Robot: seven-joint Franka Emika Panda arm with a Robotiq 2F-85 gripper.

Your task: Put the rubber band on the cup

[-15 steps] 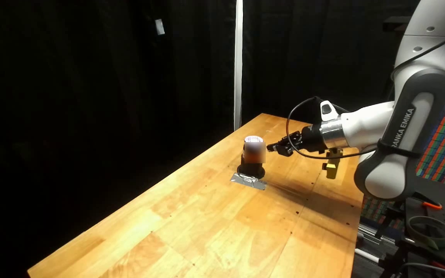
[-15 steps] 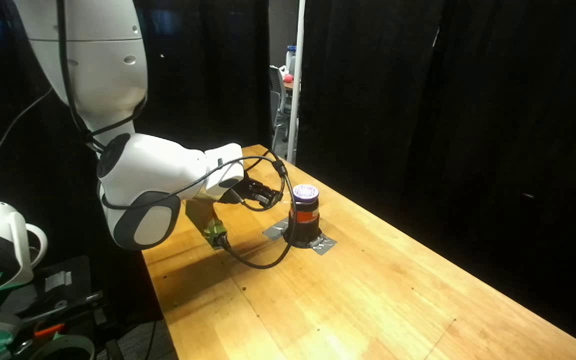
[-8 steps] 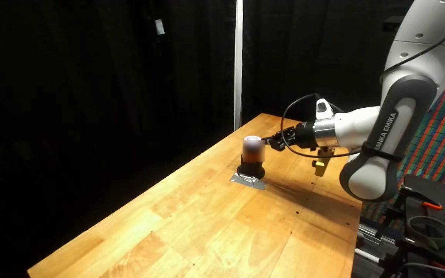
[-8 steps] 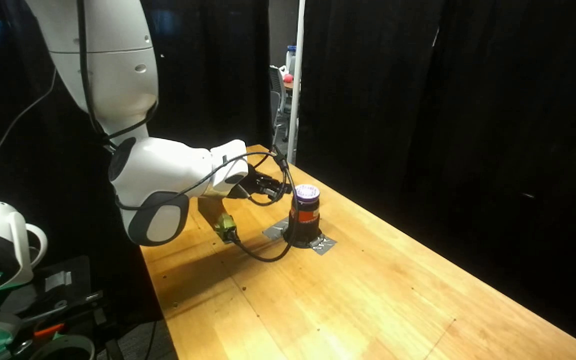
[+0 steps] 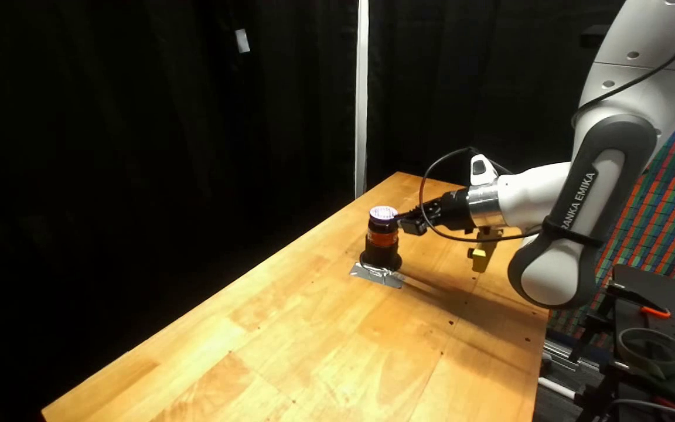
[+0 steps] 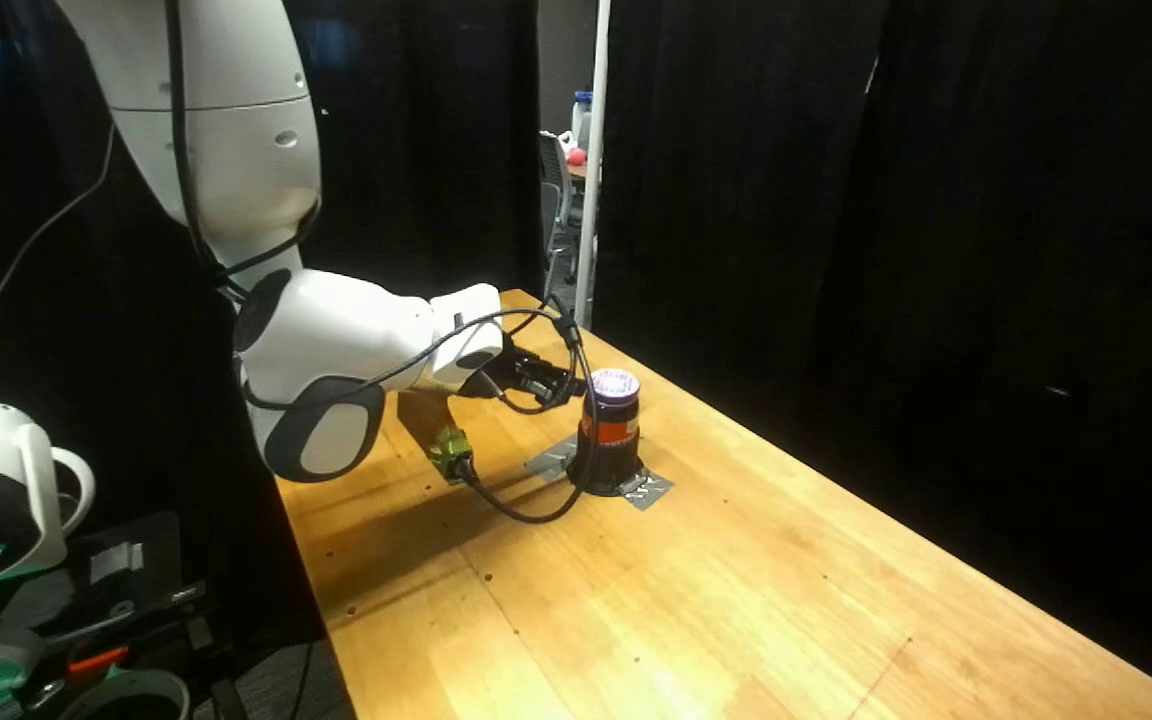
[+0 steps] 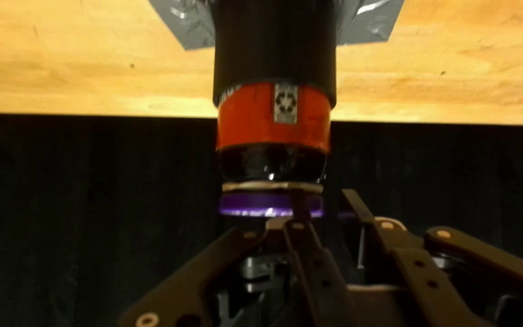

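Upright on a wooden table [image 6: 736, 580] in both exterior views, a black cup [image 6: 616, 430] with an orange-red stripe and a purple lid [image 7: 254, 202], silver tape [image 6: 650, 488] at its foot. In the wrist view, upside down, a tan loop, seemingly the rubber band [image 7: 261, 185], around the cup's neck, just under the lid. From the side, at lid height, the black gripper [image 7: 324, 197] on its white arm [image 5: 531, 190], a narrow gap between two fingers [image 7: 299, 206], one in front of the lid and the other past its edge, contact with lid or band impossible to tell.
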